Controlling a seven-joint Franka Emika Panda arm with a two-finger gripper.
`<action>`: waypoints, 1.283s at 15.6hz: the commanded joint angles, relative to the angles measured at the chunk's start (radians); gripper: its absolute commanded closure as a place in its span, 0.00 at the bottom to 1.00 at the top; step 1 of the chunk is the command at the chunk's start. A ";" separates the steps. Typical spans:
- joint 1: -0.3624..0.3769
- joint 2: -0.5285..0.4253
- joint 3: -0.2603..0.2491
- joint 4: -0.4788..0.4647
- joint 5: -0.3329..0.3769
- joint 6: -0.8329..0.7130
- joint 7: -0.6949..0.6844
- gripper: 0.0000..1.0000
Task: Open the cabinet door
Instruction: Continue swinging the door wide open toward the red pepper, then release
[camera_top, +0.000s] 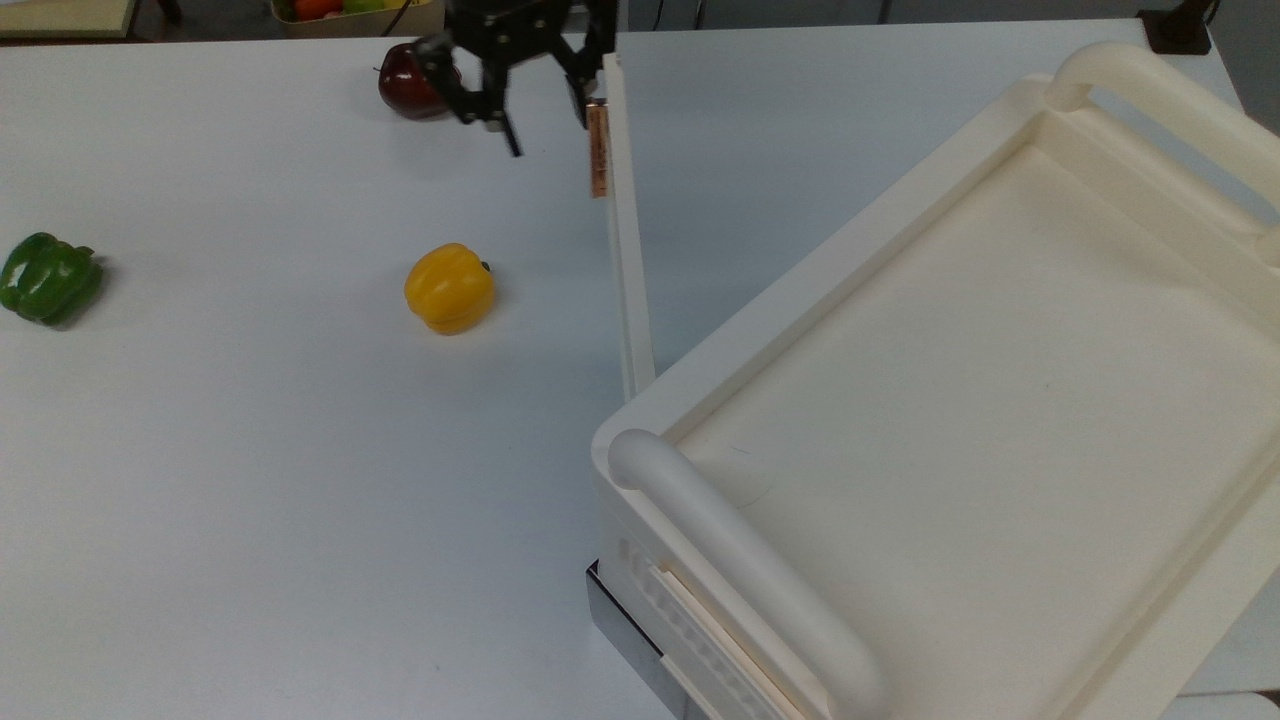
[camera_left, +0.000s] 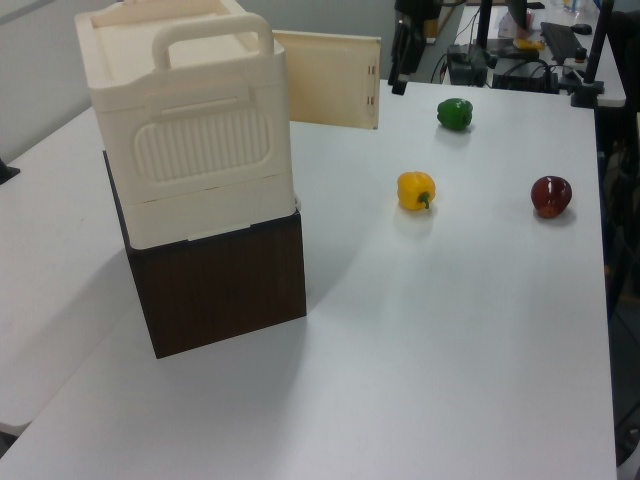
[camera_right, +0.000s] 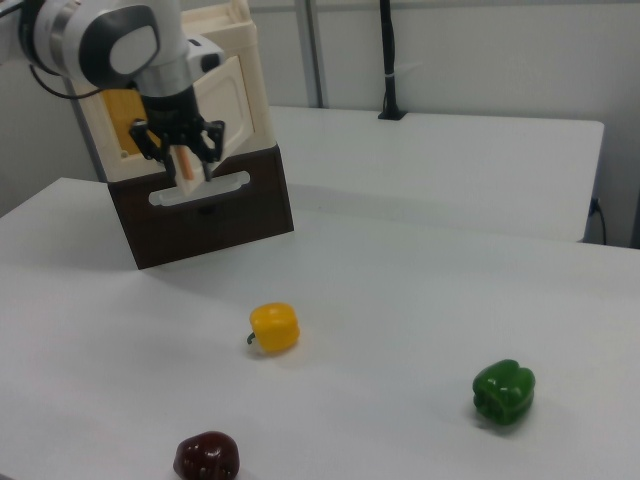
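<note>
Released and spread, the hand (camera_top: 545, 112) hovers just beside the free edge of the cabinet door (camera_top: 625, 250). That door stands swung wide out from the cabinet (camera_left: 190, 150), its copper strip (camera_top: 598, 150) near the fingertips. A yellow pepper (camera_top: 449, 288) rests on the counter (camera_top: 250, 450).

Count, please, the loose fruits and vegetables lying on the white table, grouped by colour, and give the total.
Green: 1, the green pepper
Yellow: 1, the yellow pepper
Dark red: 1, the dark red apple
Total: 3
</note>
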 joint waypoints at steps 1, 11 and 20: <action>-0.017 -0.029 -0.050 -0.028 -0.027 -0.095 0.016 0.00; -0.159 -0.073 0.085 -0.030 -0.291 -0.178 0.425 0.00; -0.180 -0.056 0.090 -0.027 -0.264 -0.208 0.410 0.00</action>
